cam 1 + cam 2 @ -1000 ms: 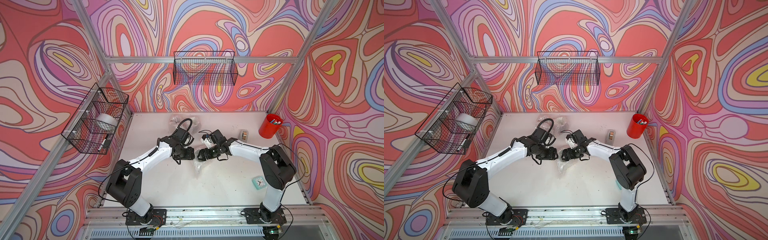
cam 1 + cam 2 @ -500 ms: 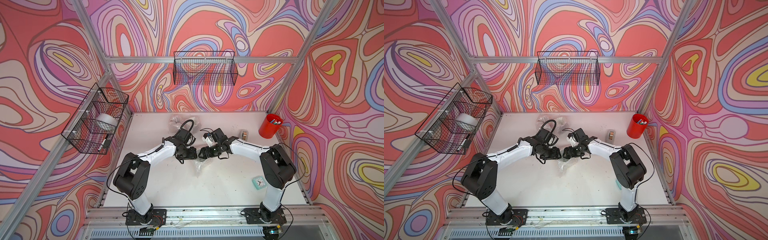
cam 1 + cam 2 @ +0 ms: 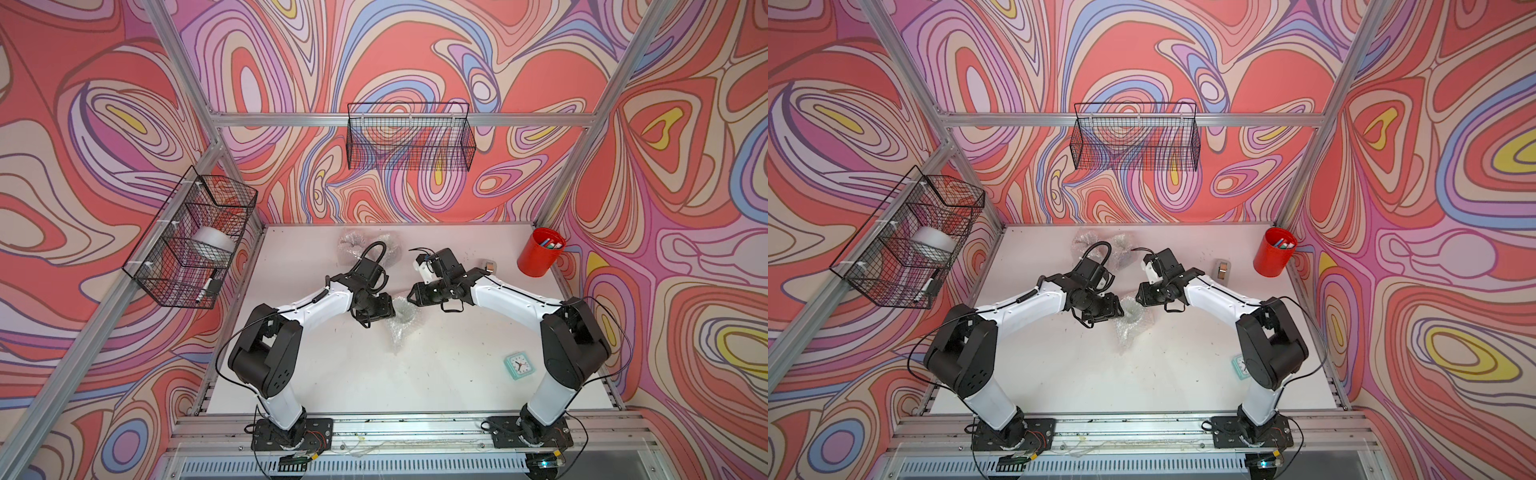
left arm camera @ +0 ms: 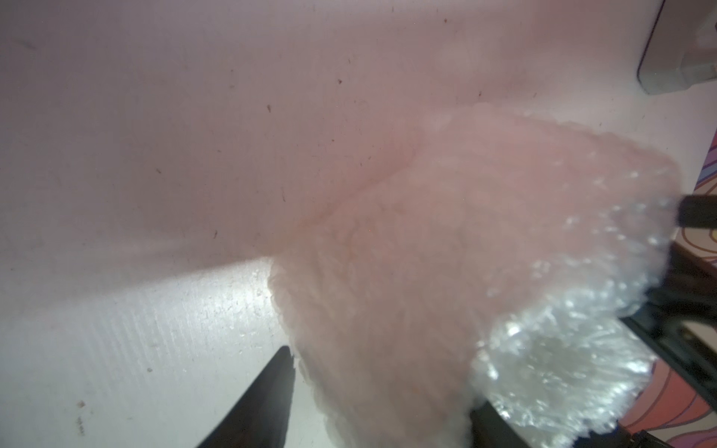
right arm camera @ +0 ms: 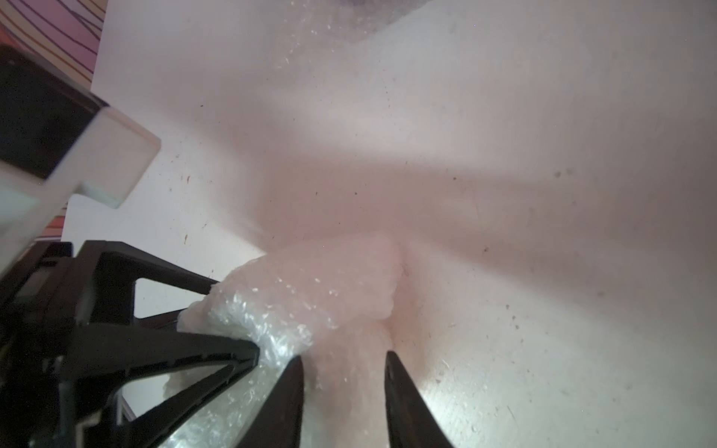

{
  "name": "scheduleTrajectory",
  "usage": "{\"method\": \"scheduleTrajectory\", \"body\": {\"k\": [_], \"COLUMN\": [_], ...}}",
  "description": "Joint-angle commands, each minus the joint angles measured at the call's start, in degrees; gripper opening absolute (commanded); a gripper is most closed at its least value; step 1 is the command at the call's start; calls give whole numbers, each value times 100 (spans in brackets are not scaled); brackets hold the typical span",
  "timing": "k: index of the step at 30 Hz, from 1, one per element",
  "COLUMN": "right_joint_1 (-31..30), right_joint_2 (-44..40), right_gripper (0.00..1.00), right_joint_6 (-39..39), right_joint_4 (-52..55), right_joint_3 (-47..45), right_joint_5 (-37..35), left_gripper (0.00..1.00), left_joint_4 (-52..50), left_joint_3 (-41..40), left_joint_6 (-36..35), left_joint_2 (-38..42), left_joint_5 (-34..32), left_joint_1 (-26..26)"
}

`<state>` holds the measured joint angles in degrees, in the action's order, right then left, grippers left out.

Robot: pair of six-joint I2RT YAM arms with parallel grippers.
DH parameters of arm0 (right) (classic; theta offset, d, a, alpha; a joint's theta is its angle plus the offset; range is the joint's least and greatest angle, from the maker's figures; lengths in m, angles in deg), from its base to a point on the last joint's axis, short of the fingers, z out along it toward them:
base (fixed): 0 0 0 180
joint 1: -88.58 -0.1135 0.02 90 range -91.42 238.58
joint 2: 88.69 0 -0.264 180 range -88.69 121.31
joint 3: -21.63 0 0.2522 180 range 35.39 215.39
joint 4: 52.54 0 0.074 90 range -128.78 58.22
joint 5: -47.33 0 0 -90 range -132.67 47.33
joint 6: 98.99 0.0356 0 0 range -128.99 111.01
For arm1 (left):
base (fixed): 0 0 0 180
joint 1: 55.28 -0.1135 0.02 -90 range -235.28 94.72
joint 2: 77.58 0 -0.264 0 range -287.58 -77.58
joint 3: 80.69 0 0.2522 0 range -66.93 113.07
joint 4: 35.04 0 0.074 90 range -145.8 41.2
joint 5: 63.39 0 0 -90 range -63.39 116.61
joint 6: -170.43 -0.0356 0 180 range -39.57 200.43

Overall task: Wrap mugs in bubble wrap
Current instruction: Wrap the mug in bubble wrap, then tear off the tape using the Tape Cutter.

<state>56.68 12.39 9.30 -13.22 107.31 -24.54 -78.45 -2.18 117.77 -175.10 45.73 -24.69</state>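
A crumpled bundle of bubble wrap (image 3: 400, 322) (image 3: 1133, 322) lies mid-table between my two grippers. No mug shows; whatever is inside the wrap is hidden. My left gripper (image 3: 388, 311) (image 3: 1119, 309) (image 4: 382, 384) straddles the bundle, its fingers part open on both sides of it. From the opposite side my right gripper (image 3: 411, 297) (image 3: 1140, 297) (image 5: 343, 360) is part open over the edge of the same wrap (image 5: 310, 302), its fingers still closing. A tail of wrap trails toward the front of the table (image 3: 397, 345).
More bubble-wrap bundles (image 3: 353, 245) sit at the back behind the left wrist. A red pen cup (image 3: 540, 251) stands back right, with a small tape dispenser (image 3: 490, 264) next to it. A teal clock (image 3: 518, 365) lies front right. Wire baskets (image 3: 195, 241) (image 3: 409, 137) hang on the walls.
The right gripper's jaws have partly closed from wide apart as the arm rose. The left arm has pushed slightly toward the centre, keeping its fingers around the bundle.
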Motion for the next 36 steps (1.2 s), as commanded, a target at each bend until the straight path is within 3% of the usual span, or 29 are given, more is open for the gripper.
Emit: {"method": "scheduleTrajectory", "body": {"k": [1, 6, 13, 15, 18, 21, 24, 27, 32, 36], "right_joint_1": [4, 4, 16, 33, 126, 323, 841, 1616, 3374, 4122], "right_joint_2": [364, 711, 1221, 996, 420, -437, -1079, -1594, -1794, -1496], "right_gripper": [29, 18, 18, 26, 49, 60, 61, 55, 50, 49], "right_joint_6": [-344, -901, -1359, -1138, -673, -90, 422, 719, 1076, 990], "right_joint_4": [312, 406, 438, 182, -304, -908, -1174, -1312, -1564, -1477], "right_joint_3": [196, 538, 1017, 947, 675, 63, -571, -1258, -1947, -1888], "right_joint_5": [47, 264, 735, 643, 441, 36, -247, -373, 700, 1168], "left_gripper": [59, 57, 58, 57, 58, 57, 57, 57, 55, 55], "left_joint_4": [-519, -599, -627, -643, -615, -562, -533, -533, -583, -631], "left_joint_3": [-271, -286, -312, -290, -279, -271, -262, -229, -131, -90], "left_joint_6": [117, 63, 84, 132, 243, 342, 418, 475, 502, 477], "left_joint_2": [-95, -79, 4, 5, 28, 48, 48, -3, -83, -81], "left_joint_5": [-221, -257, -181, -173, -128, -75, -77, -56, -52, -109], "left_joint_1": [27, 31, 27, 29, 26, 30, 30, 28, 30, 26]}}
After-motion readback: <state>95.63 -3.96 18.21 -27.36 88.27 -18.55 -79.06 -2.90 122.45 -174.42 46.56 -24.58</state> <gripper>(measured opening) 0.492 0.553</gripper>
